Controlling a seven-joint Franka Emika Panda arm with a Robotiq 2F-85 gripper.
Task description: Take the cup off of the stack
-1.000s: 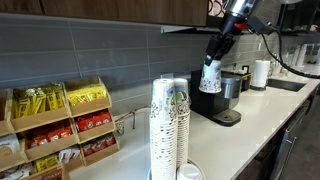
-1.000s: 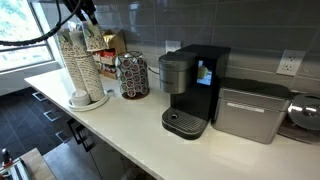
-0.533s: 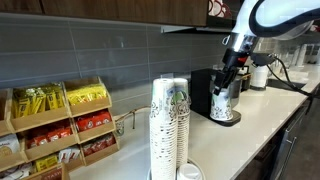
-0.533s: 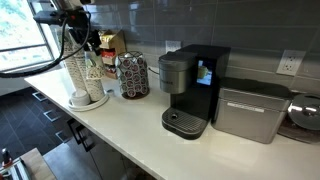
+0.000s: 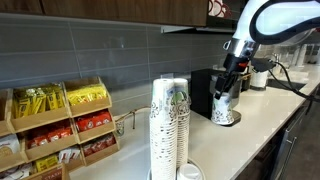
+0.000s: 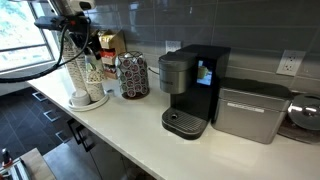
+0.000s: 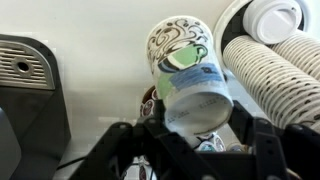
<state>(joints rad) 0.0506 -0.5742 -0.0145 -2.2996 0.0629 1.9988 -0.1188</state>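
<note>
My gripper [image 7: 197,126] is shut on a white paper cup [image 7: 190,82] with a green and brown swirl print; its round base faces the wrist camera. In an exterior view the gripper [image 5: 228,88] holds the cup [image 5: 224,108] low over the counter, in front of the black coffee machine [image 5: 204,92] and far from the tall cup stack [image 5: 169,125] in the foreground. The stacks show at the right of the wrist view [image 7: 272,72]. In an exterior view the gripper [image 6: 88,45] hangs by the cup stacks [image 6: 76,75], where the held cup is hard to make out.
A coffee pod carousel [image 6: 133,75] stands between the cup stacks and the coffee machine [image 6: 190,85]. A silver appliance [image 6: 250,110] sits beside it. A wooden snack rack [image 5: 60,125] stands against the wall. A white lid [image 7: 276,18] lies by the stacks.
Over the last second the gripper came down with the cup from high in front of the coffee machine to near the counter. In the last half second it was still coming down slowly.
</note>
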